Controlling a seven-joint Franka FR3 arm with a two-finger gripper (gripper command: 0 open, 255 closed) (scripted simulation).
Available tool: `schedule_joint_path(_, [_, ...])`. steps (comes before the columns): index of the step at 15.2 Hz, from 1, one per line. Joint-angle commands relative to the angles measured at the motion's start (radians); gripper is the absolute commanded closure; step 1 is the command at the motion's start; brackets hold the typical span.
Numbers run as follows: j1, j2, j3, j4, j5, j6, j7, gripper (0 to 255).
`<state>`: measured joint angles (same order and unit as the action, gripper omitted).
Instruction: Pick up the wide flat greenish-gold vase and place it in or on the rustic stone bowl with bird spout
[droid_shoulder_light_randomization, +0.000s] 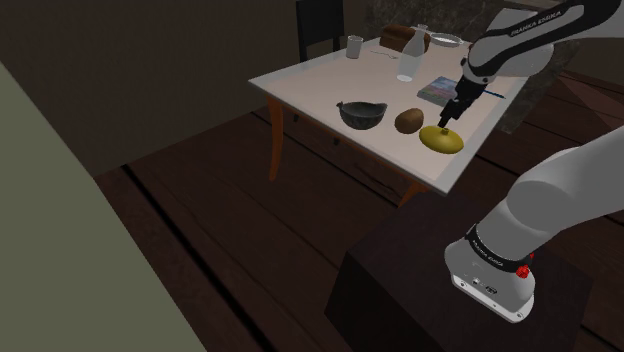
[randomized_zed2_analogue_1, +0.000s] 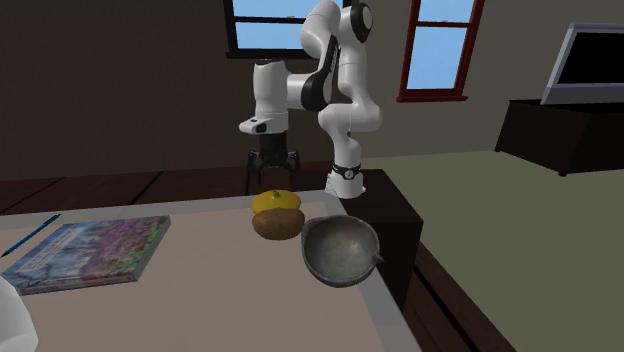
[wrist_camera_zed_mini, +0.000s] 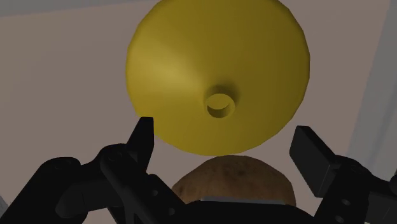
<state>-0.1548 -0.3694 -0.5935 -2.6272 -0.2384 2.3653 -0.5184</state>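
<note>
The wide flat yellow-gold vase (droid_shoulder_light_randomization: 442, 139) sits near the table's front edge, with its small round neck (wrist_camera_zed_mini: 220, 104) pointing up. My gripper (droid_shoulder_light_randomization: 447, 118) hangs open just above it, fingers (wrist_camera_zed_mini: 141, 137) spread on either side of the vase (wrist_camera_zed_mini: 216, 70) and not touching it. In the second exterior view the gripper (randomized_zed2_analogue_1: 272, 178) stands right over the vase (randomized_zed2_analogue_1: 277, 200). The dark grey stone bowl (droid_shoulder_light_randomization: 362, 113) with a spout sits further along the table, and a brown rounded lump (droid_shoulder_light_randomization: 408, 121) lies between bowl and vase. The bowl (randomized_zed2_analogue_1: 340, 250) is upright and holds nothing.
A book (droid_shoulder_light_randomization: 440, 88) lies behind the vase. A clear bottle (droid_shoulder_light_randomization: 406, 55), a cup (droid_shoulder_light_randomization: 354, 45), a dark loaf (droid_shoulder_light_randomization: 405, 40) and a plate (droid_shoulder_light_randomization: 446, 41) stand at the table's far side. A chair (droid_shoulder_light_randomization: 320, 25) is behind. The table edge (droid_shoulder_light_randomization: 455, 172) is close to the vase.
</note>
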Motion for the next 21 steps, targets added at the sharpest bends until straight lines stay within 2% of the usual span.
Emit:
schedule_joint_path(1, [0.006,0.024,-0.010,-0.010,0.007,0.033,-0.007,0])
schedule_joint_path(2, [0.012,0.045,-0.018,-0.017,0.014,0.061,-0.013,0])
schedule_joint_path(10, [0.012,0.045,-0.018,-0.017,0.014,0.061,-0.013,0])
schedule_joint_path(11, [0.012,0.045,-0.018,-0.017,0.014,0.061,-0.013,255])
schedule_joint_path(21, [0.009,0.033,-0.013,-0.012,0.010,0.044,-0.009,255])
